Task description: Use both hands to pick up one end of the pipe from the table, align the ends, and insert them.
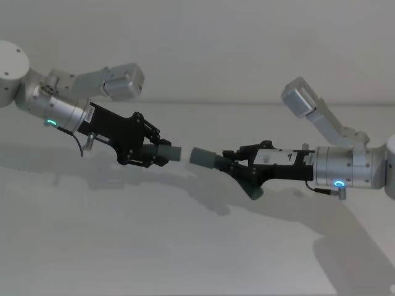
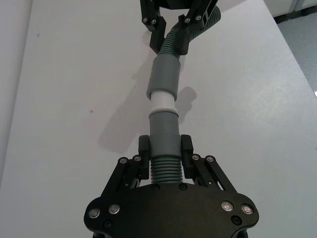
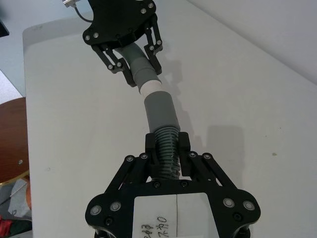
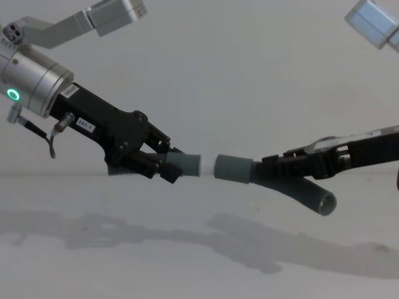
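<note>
Bare lab-like room: plain off-white table (image 1: 185, 246), blank pale wall (image 1: 203, 43).

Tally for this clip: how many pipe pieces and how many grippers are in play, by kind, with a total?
Pipe pieces: 2, slimmer pipe piece in the left gripper, thicker pipe piece in the right gripper, both lifted off the table
Grippers: 2
Total: 4
</note>
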